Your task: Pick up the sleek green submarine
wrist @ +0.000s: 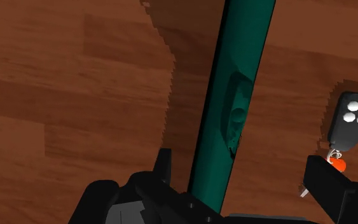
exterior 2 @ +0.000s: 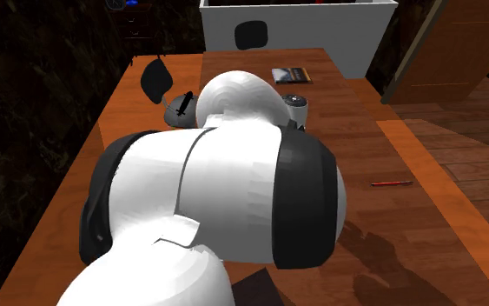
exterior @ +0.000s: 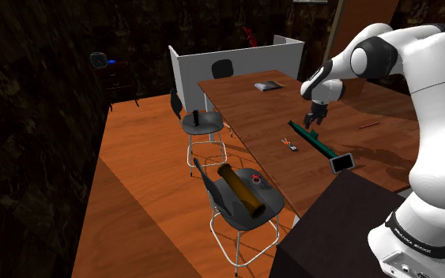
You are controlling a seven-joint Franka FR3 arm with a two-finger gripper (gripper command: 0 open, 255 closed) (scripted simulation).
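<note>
The green submarine [exterior: 314, 140] is a long, slim teal tube lying on the wooden table [exterior: 244, 107]. My black gripper [exterior: 316, 121] hangs just over its far half. In the wrist view the submarine [wrist: 234, 102] runs lengthwise away from the hand, a small raised tower on its side. The gripper [wrist: 244, 177] is open. One finger [wrist: 165, 167] stands close beside the hull and the other [wrist: 327, 184] is well off on the opposite side. Neither touches the hull.
A black key fob [wrist: 352, 118] with a red tag lies beside the submarine, also seen as keys [exterior: 289, 144]. A small dark box [exterior: 343, 163], a red pen [exterior: 368, 125] and a book [exterior: 268, 85] share the table. Two chairs [exterior: 244, 209] stand alongside, the nearer holding a brass tube [exterior: 240, 189].
</note>
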